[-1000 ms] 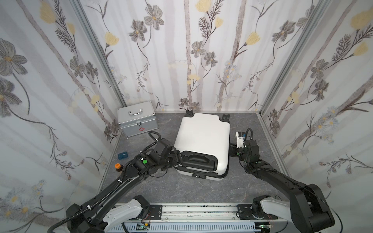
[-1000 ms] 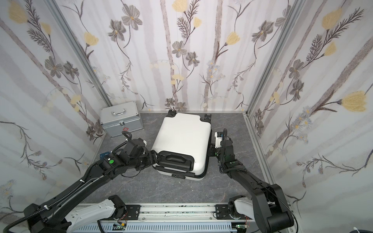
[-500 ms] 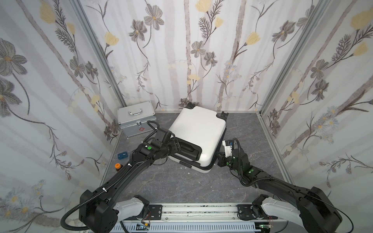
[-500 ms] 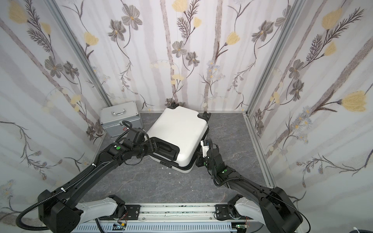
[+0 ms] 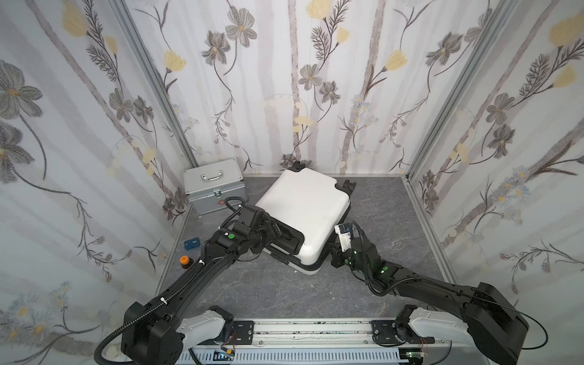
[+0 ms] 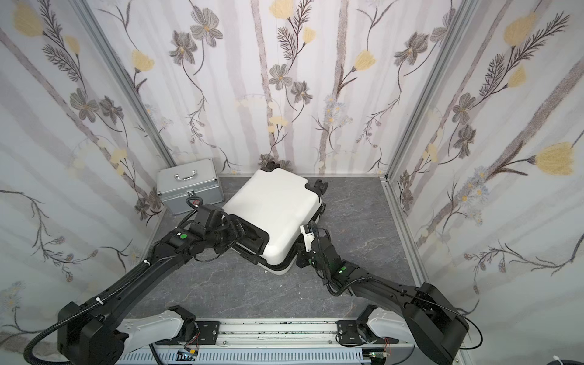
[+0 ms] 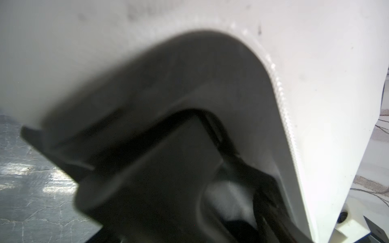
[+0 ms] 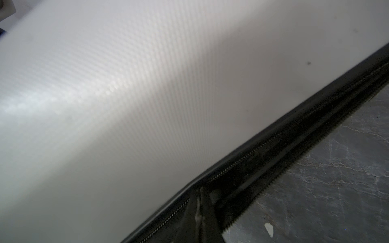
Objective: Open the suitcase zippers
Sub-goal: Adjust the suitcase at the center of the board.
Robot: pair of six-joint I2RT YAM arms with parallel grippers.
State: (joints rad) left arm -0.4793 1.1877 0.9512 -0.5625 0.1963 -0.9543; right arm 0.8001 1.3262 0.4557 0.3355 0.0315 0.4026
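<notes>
One white hard-shell suitcase (image 5: 303,205) lay on the grey bench (image 5: 268,294). It showed two black wheels (image 5: 297,166) at its far end and one black zipper track (image 8: 263,145) along its seam. One silver metal case (image 5: 215,186) stood in the far left corner. By the left edge were one small blue box (image 5: 191,244) and one orange-capped dark bottle (image 5: 186,261). Two black robot arms (image 5: 202,278) reached in from the near edge.

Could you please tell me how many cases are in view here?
2. The white suitcase lies flat in the middle; the silver case stands in the far left corner. Nothing suggests that another is hidden.
</notes>
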